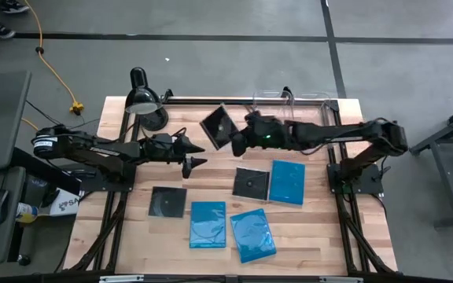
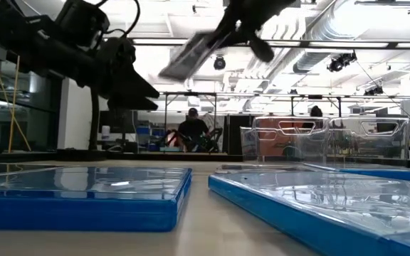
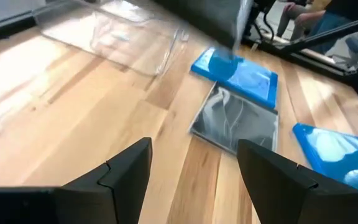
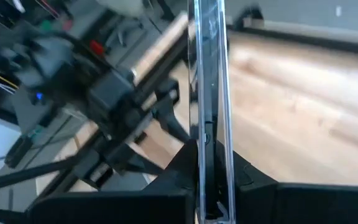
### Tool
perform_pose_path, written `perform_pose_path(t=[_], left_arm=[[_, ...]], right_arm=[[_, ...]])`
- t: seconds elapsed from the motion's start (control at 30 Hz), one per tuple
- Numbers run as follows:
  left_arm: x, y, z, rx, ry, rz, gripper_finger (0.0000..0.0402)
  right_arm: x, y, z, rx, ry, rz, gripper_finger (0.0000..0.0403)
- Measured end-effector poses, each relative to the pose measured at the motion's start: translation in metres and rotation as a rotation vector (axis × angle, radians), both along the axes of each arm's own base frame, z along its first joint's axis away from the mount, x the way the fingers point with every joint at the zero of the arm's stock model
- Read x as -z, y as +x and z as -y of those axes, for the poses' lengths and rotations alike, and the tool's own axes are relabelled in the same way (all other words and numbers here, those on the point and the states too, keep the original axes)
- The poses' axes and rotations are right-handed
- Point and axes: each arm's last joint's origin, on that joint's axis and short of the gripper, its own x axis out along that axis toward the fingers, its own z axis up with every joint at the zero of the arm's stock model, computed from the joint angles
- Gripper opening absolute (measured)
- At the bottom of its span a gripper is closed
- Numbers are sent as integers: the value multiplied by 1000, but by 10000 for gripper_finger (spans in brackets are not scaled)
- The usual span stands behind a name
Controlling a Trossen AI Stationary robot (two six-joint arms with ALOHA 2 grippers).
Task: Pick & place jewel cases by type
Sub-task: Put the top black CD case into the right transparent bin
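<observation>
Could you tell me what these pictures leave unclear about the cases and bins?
- The black case in the right gripper: edge-on in the right wrist view, motion-blurred in the low view, so its face is unreadable.
- The clear bins: partly covered by the right arm in the high view; contents indiscernible.
- The left gripper holds nothing.

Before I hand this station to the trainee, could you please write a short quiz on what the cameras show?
1. True or false: the right gripper is shut on a black jewel case held above the table.
2. How many blue jewel cases lie flat on the table?
3. Which best describes the left gripper? A: open and empty. B: shut on a blue case. C: inside a clear bin.

Key
1. True.
2. Three: one beside a black case, two nearer the front edge.
3. A.
</observation>
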Motion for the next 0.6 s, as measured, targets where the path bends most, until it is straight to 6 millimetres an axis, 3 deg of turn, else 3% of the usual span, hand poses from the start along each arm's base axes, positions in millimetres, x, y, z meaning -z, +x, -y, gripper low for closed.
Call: perform_pose_path(t=[0.3, 0.6], left_arm=[[-1, -1, 0, -12, 4, 6, 236], [-2, -1, -1, -37, 4, 11, 236]], right_arm=[[-56, -44, -1, 33, -214, 117, 10], [-98, -90, -3, 65, -371, 230, 10]])
